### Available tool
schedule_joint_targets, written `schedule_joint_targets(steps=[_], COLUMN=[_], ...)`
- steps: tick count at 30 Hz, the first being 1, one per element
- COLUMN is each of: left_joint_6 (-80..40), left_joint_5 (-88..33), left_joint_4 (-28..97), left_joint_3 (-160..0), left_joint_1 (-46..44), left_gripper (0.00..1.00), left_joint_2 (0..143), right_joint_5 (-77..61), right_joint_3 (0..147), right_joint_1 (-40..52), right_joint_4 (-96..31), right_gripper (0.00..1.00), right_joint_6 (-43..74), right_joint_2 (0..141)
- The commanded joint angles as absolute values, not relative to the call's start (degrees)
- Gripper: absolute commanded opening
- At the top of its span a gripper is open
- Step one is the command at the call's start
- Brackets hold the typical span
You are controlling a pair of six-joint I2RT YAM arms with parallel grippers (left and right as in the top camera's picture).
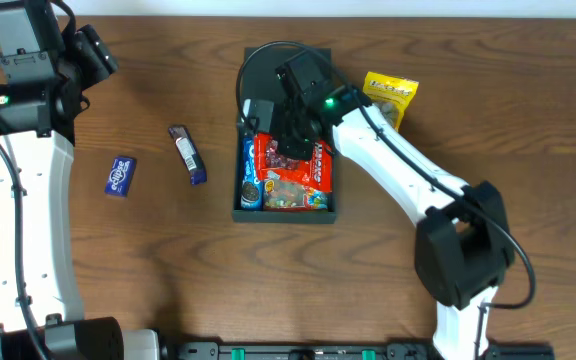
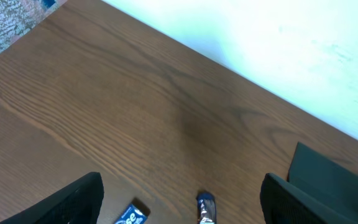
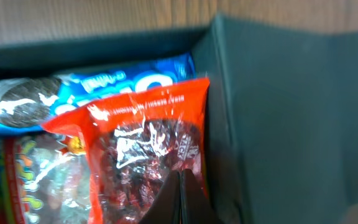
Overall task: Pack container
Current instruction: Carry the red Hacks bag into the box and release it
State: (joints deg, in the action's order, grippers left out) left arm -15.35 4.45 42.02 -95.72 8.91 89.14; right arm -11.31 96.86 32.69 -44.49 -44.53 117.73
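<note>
The dark teal-green rigid rectangular container [image 1: 283, 215] is set mid-table, lid open. The right gripper [image 3: 180, 186] is seen inside it, jaws closed over a red clear-film snack packet [image 3: 135, 143] — packing approx. half done. The left gripper [image 2: 180, 186] is held wide. Next, the yellow foil packet [image 1: 390, 97] is to be fetched — jaws must be opened first.

Matte container [image 1: 285, 212], glossy red packet [image 3: 148, 155], wood-grain table [image 1: 148, 260]

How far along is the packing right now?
Done: an Oreo pack and a colourful candy bag lie in the container. In hand: the right gripper is shut at a red packet inside. To go: yellow packet, purple bar and small blue packet on the table.
</note>
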Motion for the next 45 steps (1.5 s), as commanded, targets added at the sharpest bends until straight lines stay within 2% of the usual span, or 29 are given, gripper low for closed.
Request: schedule_joint_targets(steps=[1,5,13,17,20,25,27,36,41,45], left_joint_6=[-14.74,-14.74,-14.74,-14.74,-14.74,-14.74,-14.76,-14.74,-14.74,-14.72], left_joint_5=[3.95,3.97,3.97,3.97,3.97,3.97,3.97,3.97,3.97,3.97], left_joint_4=[42.17,42.11,42.06,42.06,42.06,42.02,42.02,42.02,42.02,42.04], left_joint_3=[-96.77,-96.77,-96.77,-96.77,-96.77,-96.77,-96.77,-96.77,-96.77,-96.77], left_joint_1=[9.08,9.08,9.08,9.08,9.08,9.08,9.08,9.08,9.08,9.08], left_gripper=[0.82,0.82,0.82,0.82,0.82,0.82,0.82,0.82,0.82,0.82], left_joint_2=[88.71,88.71,88.71,88.71,88.71,88.71,88.71,88.71,88.71,88.71], right_joint_5=[-11.03,-12.12,2.02,1.37,-3.84,-25.82,-28.14,-27.49,-16.99,-13.87], right_joint_3=[97.27,97.27,97.30,97.58,97.58,97.58,97.51,97.49,97.49,97.49], right_joint_1=[31.83,31.94,31.90,32.03,32.05,32.08,32.23,32.69,32.60,32.42], right_joint_4=[-45.76,-48.38,-49.76,-49.74,-49.47,-48.77,-49.17,-50.63,-52.53,-52.53], right_gripper=[0.01,0.01,0.01,0.01,0.01,0.01,0.01,0.01,0.01,0.01], right_joint_6=[-42.22,-42.22,-41.12,-39.18,-39.20,-39.72,-39.90,-39.86,-38.15,-37.21], right_joint_2=[121.38,123.22,123.31,120.97,117.49,114.19,115.18,123.09,125.93,125.91])
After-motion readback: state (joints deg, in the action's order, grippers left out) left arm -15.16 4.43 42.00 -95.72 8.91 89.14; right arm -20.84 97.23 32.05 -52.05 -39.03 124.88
